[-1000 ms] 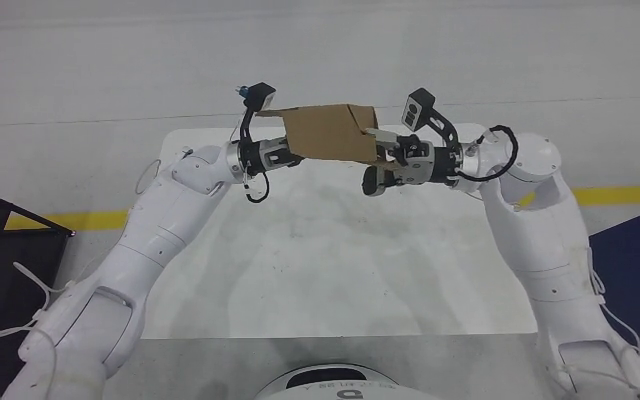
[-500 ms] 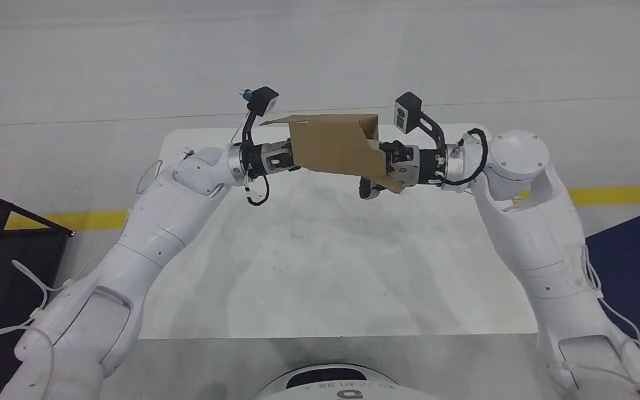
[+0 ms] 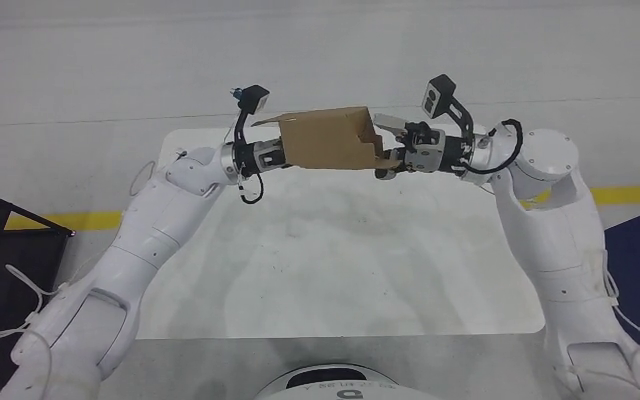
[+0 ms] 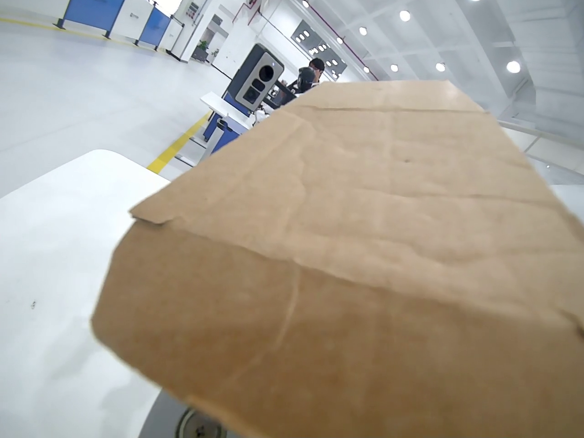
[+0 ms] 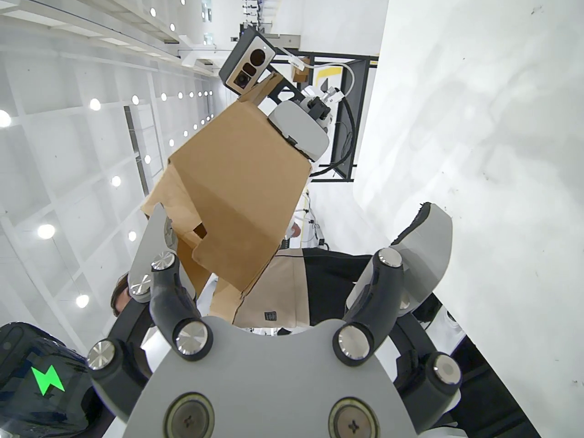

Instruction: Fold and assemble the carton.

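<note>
One carton (image 3: pixel 325 140), two end effectors, one tabletop (image 3: pixel 330 260).

On the left, the left end effector (image 3: pixel 278 152) is clamped on the carton's left end and holds it up in the air. From its own wrist the brown cardboard (image 4: pixel 365 230) looms close, creased, with a white corner of the tabletop (image 4: pixel 45 230) beneath it.

In the middle the carton lies roughly level, a squared brown tube. From above it hangs over the tabletop's far edge, well off the surface. Its right end is unsealed, with loose flaps sticking out; what is inside cannot be made out.

On the right, the right end effector (image 3: pixel 388 150) sits at that flapped end with its fingers spread wide, gripping nothing. In the right wrist view one finger (image 5: pixel 155 234) lies beside a loose flap of the carton (image 5: pixel 237 184) — whether it touches cannot be told — while the other stands well apart, over the tabletop (image 5: pixel 479 116).
</note>
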Motion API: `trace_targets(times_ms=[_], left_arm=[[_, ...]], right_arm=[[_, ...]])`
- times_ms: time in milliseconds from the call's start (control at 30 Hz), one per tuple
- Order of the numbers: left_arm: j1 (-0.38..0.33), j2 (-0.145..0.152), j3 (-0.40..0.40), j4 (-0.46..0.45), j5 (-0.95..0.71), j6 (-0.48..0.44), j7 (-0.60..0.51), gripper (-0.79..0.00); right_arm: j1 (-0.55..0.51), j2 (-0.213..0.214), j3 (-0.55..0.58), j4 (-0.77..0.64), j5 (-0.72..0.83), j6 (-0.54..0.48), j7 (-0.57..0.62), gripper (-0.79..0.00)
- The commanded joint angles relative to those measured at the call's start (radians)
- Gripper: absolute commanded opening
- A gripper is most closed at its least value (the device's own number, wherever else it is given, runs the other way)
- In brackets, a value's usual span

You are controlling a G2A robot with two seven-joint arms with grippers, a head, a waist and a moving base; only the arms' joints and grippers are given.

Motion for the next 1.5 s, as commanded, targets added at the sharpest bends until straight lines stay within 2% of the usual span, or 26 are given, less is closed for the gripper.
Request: trace_targets(times_ms=[0,300,467,567,800,1133,1467], left_arm=[[0.0,0.002,-0.005,0.002,0.009,0.0,0.0,-0.785],[-0.006,0.013,-0.054,0.037,0.074,0.0,0.0,-0.785],[0.0,0.013,-0.086,0.051,0.12,0.0,0.009,-0.785],[0.008,0.012,-0.096,0.045,0.129,0.0,0.008,-0.785],[0.027,0.007,-0.109,0.023,0.138,0.0,0.001,-0.785],[0.047,0.004,-0.127,0.004,0.146,0.0,0.0,-0.785],[0.071,0.004,-0.162,-0.006,0.149,0.0,0.01,-0.785]], right_arm=[[-0.009,0.003,0.014,-0.01,0.006,-0.004,-0.002,0.0],[-0.046,0.014,0.045,-0.06,0.011,-0.014,-0.018,0.0],[-0.06,0.024,0.045,-0.086,0.021,-0.022,0.104,0.0],[-0.066,0.029,0.03,-0.106,-0.015,-0.017,0.125,0.0],[-0.045,0.031,-0.035,-0.099,-0.088,0.017,0.081,0.0],[0.004,0.026,-0.087,-0.023,-0.063,0.029,0.044,0.0],[-0.007,0.034,-0.045,-0.013,-0.031,0.011,0.019,0.0]])
